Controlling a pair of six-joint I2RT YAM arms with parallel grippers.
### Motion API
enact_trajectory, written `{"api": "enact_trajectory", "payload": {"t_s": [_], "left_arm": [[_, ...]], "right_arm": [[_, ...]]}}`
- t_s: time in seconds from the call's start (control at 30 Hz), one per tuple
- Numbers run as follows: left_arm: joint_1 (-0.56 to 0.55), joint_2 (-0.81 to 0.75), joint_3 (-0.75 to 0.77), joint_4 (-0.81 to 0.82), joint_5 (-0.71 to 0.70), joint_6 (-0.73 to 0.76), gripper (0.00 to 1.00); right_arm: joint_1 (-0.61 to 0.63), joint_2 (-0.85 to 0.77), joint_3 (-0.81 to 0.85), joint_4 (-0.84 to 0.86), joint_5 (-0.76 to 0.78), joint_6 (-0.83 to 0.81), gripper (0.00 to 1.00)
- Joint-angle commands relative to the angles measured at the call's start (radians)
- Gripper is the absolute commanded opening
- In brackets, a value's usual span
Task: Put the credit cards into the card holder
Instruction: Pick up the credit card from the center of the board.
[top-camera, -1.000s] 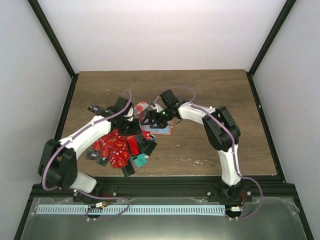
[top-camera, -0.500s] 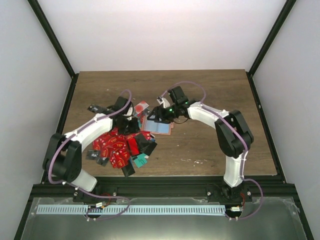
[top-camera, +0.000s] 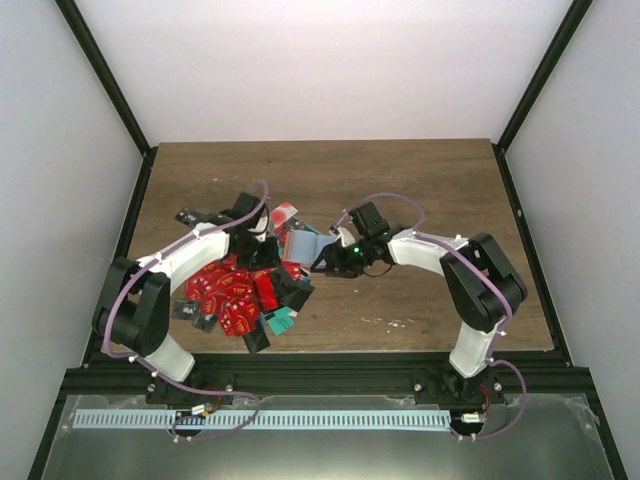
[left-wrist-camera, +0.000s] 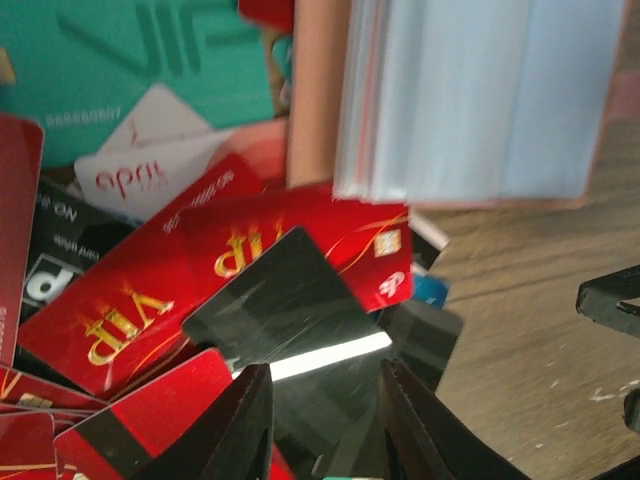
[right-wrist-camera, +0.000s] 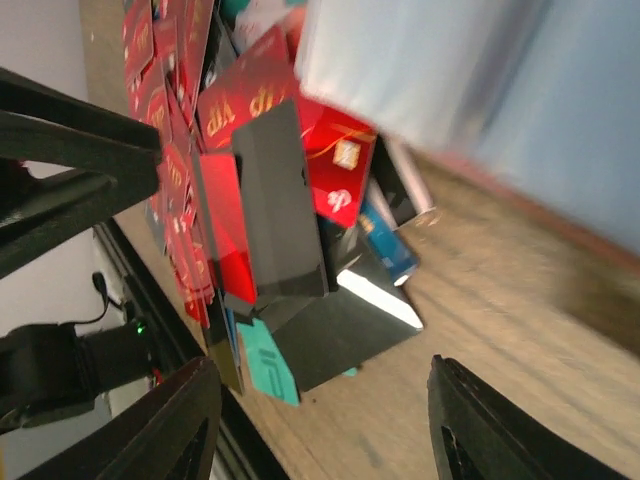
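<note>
The credit cards (top-camera: 228, 293) lie in a heap, mostly red, left of centre on the table. The card holder (top-camera: 303, 244), salmon-edged with pale clear sleeves, lies at the heap's far right edge. It also shows in the left wrist view (left-wrist-camera: 470, 100) and, blurred, in the right wrist view (right-wrist-camera: 450, 70). My left gripper (top-camera: 264, 250) is open and hovers low over a black card (left-wrist-camera: 290, 320) on red VIP cards (left-wrist-camera: 200, 280). My right gripper (top-camera: 328, 263) is part open and empty, at the holder's right edge, above bare wood near a black card (right-wrist-camera: 345, 320).
A lone black card (top-camera: 190, 215) lies at the far left. A white-and-red card (top-camera: 285, 213) lies beyond the holder. A teal card (top-camera: 281, 321) and a black card (top-camera: 256, 338) lie at the heap's near edge. The table's near edge (top-camera: 330, 351) is close.
My right gripper has drawn back to the right and nearer, but still covers the card holder's right part. The left gripper has barely moved.
</note>
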Motion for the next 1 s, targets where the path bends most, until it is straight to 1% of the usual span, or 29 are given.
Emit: {"api": "enact_trajectory", "payload": {"t_s": [0.0,0.13,0.2,0.27,0.47,0.73,0.97], "left_arm": [[0.001,-0.03,-0.074,0.022,0.026,0.01,0.29],[0.003,-0.015,-0.111,0.062,0.02,0.011,0.23],[0.003,0.002,-0.116,0.078,0.019,0.016,0.17],[0.004,0.022,-0.113,0.086,0.018,0.023,0.13],[0.004,0.054,-0.108,0.081,-0.008,0.048,0.08],[0.007,0.088,-0.147,0.11,-0.021,0.065,0.04],[0.006,0.096,-0.178,0.126,-0.031,0.071,0.04]], "right_arm": [[0.066,0.034,0.003,0.126,-0.075,0.043,0.58],[0.11,0.075,-0.004,0.204,-0.096,0.109,0.58],[0.124,0.092,-0.01,0.24,-0.101,0.14,0.58],[0.133,0.107,-0.011,0.257,-0.102,0.164,0.56],[0.143,0.146,-0.015,0.288,-0.097,0.201,0.54],[0.149,0.193,0.008,0.295,-0.095,0.214,0.52],[0.157,0.226,0.028,0.303,-0.11,0.229,0.5]]}}
